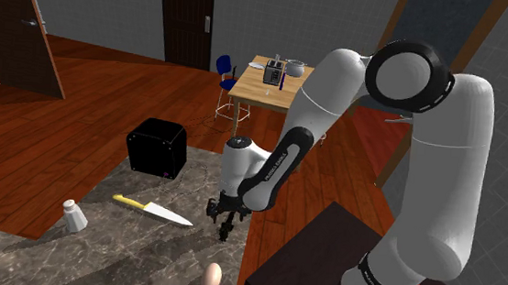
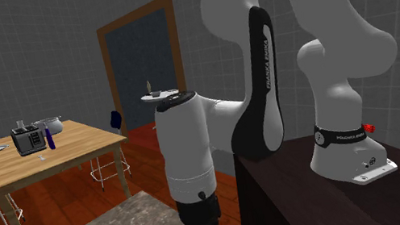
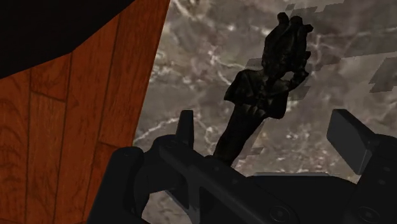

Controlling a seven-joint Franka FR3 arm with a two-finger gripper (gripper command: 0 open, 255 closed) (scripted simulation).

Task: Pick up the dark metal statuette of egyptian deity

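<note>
Wrist view shows the gripper [image 3: 264, 122] with fingers spread wide, the dark statuette [image 3: 270, 83] between them untouched, over the marbled desk [image 3: 203, 38]

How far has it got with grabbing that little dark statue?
Approach looks done: the gripper is down at the marble counter, open fingers either side of the dark statuette, not touching it. In hand: lining up. Left: closing and lifting.
</note>
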